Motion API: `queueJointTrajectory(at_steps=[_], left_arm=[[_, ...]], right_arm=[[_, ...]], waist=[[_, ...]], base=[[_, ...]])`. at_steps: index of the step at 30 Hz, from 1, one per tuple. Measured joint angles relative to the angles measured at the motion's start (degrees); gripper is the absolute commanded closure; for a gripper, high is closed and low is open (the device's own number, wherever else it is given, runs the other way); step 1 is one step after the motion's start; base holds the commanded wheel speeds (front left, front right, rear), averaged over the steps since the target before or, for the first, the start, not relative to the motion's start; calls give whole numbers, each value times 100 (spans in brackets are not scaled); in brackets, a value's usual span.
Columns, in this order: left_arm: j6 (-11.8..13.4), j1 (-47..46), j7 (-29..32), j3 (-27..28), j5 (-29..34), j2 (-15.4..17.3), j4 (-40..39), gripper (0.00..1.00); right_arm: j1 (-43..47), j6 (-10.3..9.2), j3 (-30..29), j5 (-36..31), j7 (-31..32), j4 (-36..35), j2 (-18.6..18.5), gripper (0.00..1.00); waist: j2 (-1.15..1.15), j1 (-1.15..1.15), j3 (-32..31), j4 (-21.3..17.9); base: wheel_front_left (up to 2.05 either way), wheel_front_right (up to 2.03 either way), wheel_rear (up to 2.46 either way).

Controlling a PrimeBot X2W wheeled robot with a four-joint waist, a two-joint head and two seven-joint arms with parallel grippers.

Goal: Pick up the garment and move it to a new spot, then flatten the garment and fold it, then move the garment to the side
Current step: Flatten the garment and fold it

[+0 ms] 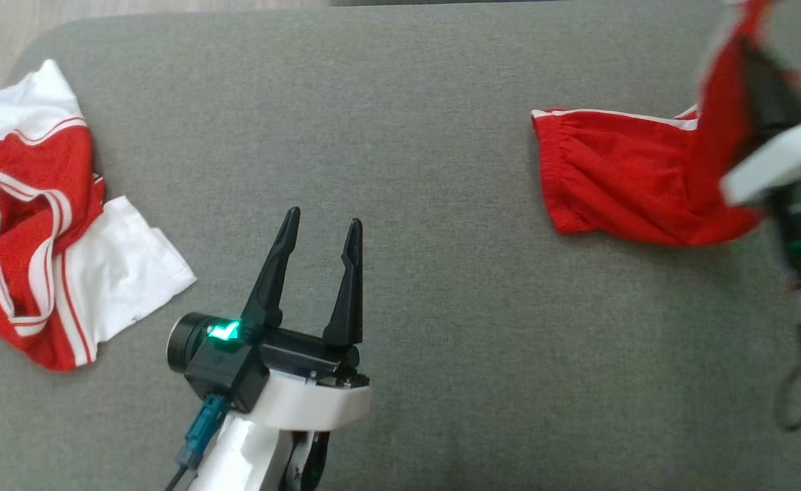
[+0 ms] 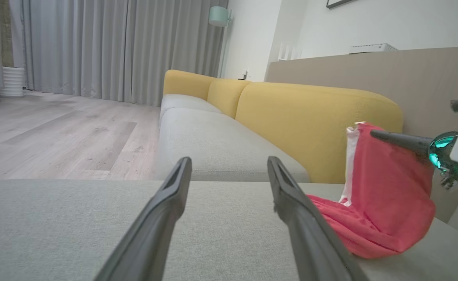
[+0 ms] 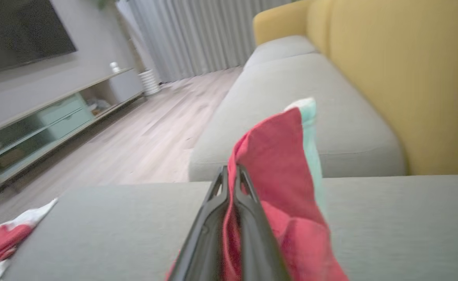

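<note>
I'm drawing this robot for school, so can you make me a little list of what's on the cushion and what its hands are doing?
surface: gray cushion
right side: red shorts, one end lifted, rest lying on the cushion
right gripper: shut on the shorts
left gripper: open, holding nothing
left side: crumpled red and white shirt, nothing touching it

The grey cushion [image 1: 441, 102] is looked down on steeply from above in the head view, with the left gripper [image 1: 324, 217] close under the lens. The left wrist view is set low, just over that cushion, and is aimed level along its own fingers [image 2: 162, 218] towards the yellow sofa [image 2: 315, 117] and the curtains [image 2: 116, 47]. The right wrist view, also low and somewhat blurred, is pointed at the same sofa and curtains. The red garment [image 3: 279, 156] is shared by all three views and is seen nearest in the right wrist view.
</note>
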Motion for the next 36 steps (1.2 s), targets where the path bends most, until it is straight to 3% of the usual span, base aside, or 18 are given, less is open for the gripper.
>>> queueJointTrajectory(at_steps=[2, 3, 4, 9, 17, 21, 29, 36], left_arm=[[0, 0, 0, 11, 0, -1, -1, 0], [0, 0, 0, 13, 0, -2, -1, 0], [0, 1, 0, 18, -1, -2, 0, 0], [-3, 13, 0, 41, -44, -8, 51, 0], [62, 542, 0, 297, -140, -16, 70, 0], [103, 889, 1, 468, -136, -18, 227, 0], [102, 1430, 1, 827, -21, -14, 482, 0], [83, 1822, 1, 1021, 185, -12, 719, 0]], right_arm=[[62, 0, 159, -149, 131, -169, 337, 100], [140, 0, 242, -238, 183, -220, 500, 53], [242, 0, 341, -299, 213, -237, 671, 0], [914, 0, 578, -292, -337, -348, 1378, 0], [1876, 0, 149, -555, -1656, -573, 948, 0], [2674, 0, -140, -769, -2028, -572, 746, 0], [3906, 0, -766, -1669, -2121, -1040, 1021, 0], [4554, 0, -783, -2059, -2121, -1226, 1244, 0]], waist=[[0, 0, -10, 46], [0, 0, -8, 71], [0, 0, -6, 99], [0, 0, -106, 196], [0, 0, -644, 224], [0, -1, -1002, 205], [0, -1, -1540, 175], [0, -1, -1854, 154]], base=[[0, 0, 0], [0, 0, 0], [0, 0, 0], [0, 0, 0], [0, 0, 0], [0, 0, 0], [0, 0, 0], [0, 0, 0]])
